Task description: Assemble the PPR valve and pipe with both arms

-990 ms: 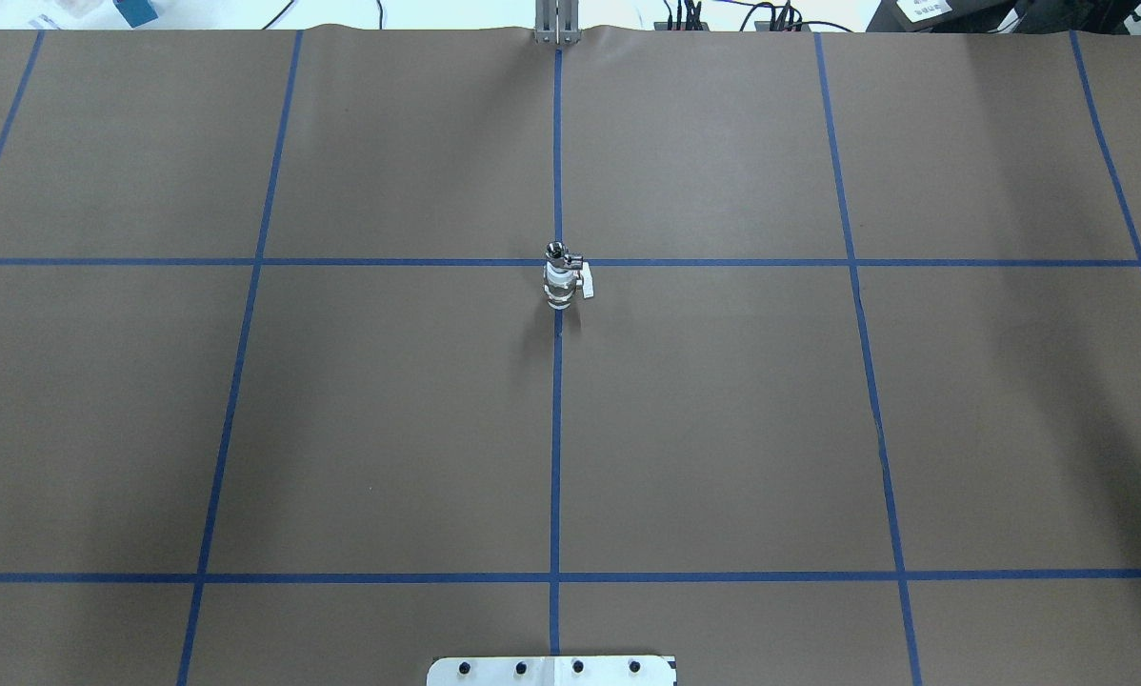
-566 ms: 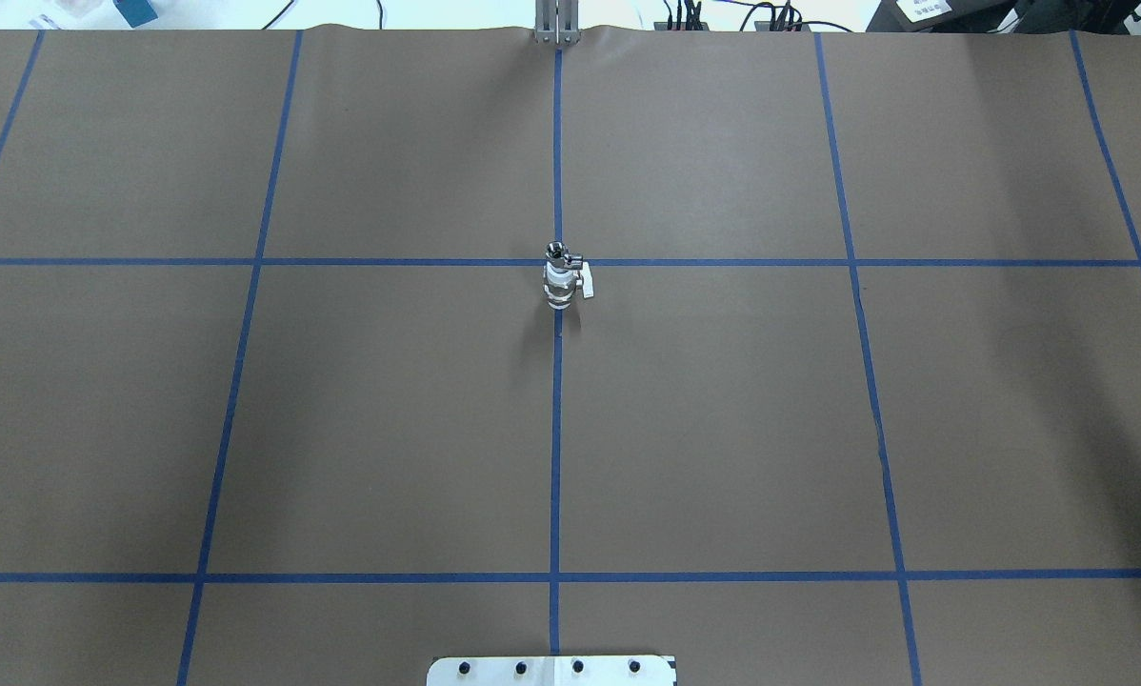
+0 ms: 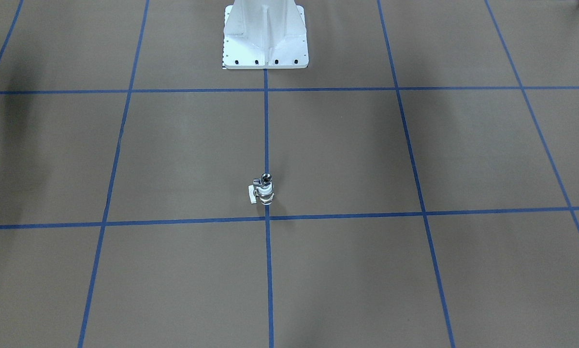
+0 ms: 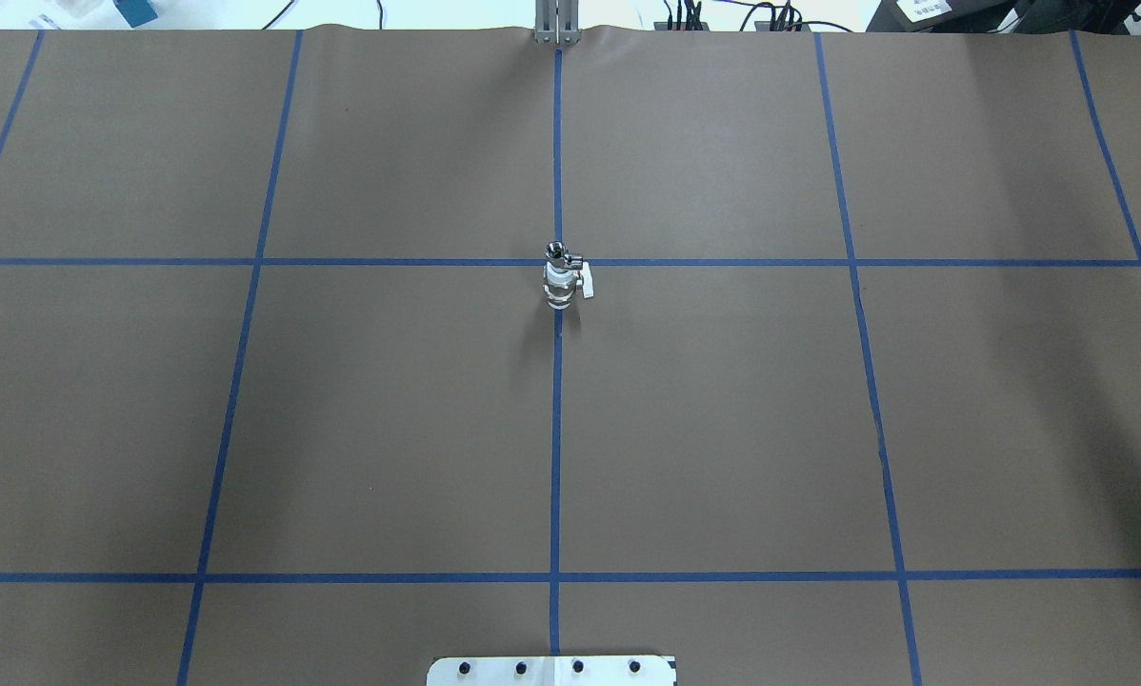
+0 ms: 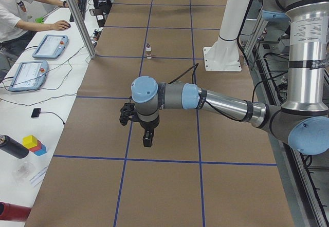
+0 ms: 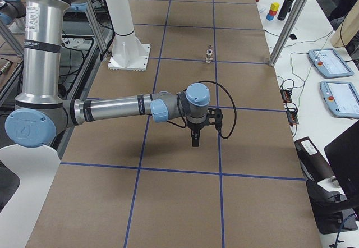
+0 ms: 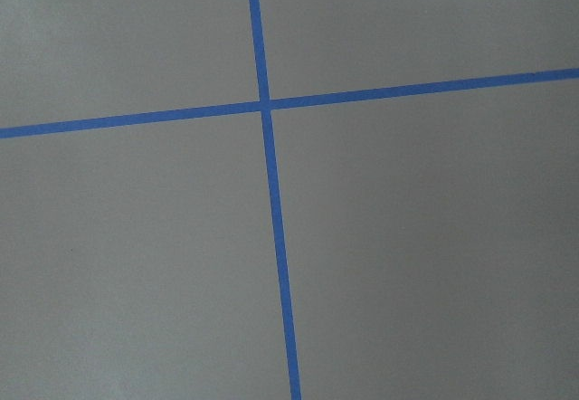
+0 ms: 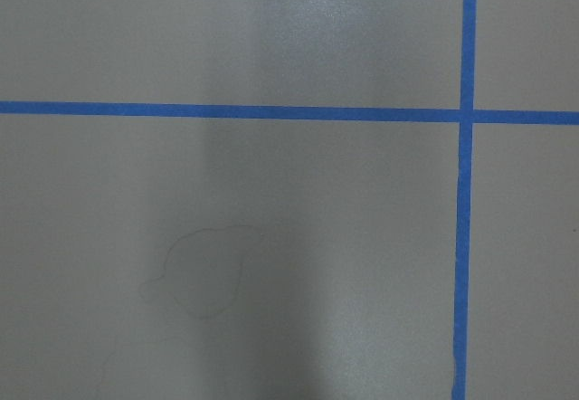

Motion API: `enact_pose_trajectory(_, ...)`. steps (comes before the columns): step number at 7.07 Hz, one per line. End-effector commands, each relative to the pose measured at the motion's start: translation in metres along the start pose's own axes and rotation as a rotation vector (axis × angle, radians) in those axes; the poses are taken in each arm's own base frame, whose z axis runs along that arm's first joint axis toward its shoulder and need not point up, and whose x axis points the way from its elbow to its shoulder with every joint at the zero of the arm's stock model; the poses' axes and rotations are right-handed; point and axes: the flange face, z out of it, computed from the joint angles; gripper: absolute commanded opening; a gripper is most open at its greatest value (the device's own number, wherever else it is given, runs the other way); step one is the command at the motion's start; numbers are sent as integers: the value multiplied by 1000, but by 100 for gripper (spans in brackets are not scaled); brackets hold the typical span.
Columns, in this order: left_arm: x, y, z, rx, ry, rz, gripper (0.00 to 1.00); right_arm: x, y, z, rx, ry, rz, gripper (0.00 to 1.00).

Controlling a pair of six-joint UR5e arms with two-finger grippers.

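Note:
The PPR valve (image 4: 558,284) stands upright at the table's centre, on the crossing of the blue tape lines, with its white lever (image 4: 587,284) sticking out sideways. The chrome pipe (image 4: 558,252) sits on the valve's top end, joined to it. The pair also shows in the front view (image 3: 264,193) and, small, in both side views (image 5: 148,51) (image 6: 208,54). My left gripper (image 5: 147,140) hangs over bare paper well away from the pair, fingers pointing down. My right gripper (image 6: 195,141) does the same on the other side. I cannot tell whether either is open or shut.
The white robot base (image 3: 265,34) stands at the table's near edge. Blue tape lines grid the brown paper (image 4: 723,429). An aluminium post (image 5: 77,19), tablets (image 5: 49,46) and an operator (image 5: 15,11) are beside the table. Coloured blocks (image 6: 273,9) lie off the paper.
The valve and pipe have not moved. Only a faint shadow on the right side of the table shifts.

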Motion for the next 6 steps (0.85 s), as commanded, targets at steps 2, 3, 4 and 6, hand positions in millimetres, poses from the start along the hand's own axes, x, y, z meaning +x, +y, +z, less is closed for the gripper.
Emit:
enact_pose_trajectory(2,4,1,-5,11,3,2,100,1,1,0,1,1,0,99)
enact_pose_trajectory(3,9,5,-17,35,-5,10,100,2,2,0,-1,0,1,99)
enact_pose_trajectory(4,4,7,-12,25,-3,2,100,1,0,0,1,1,2,99)
enact_pose_trajectory(6,5,8,-12,24,-3,3,100,7,4,5,-11,4,14,99)
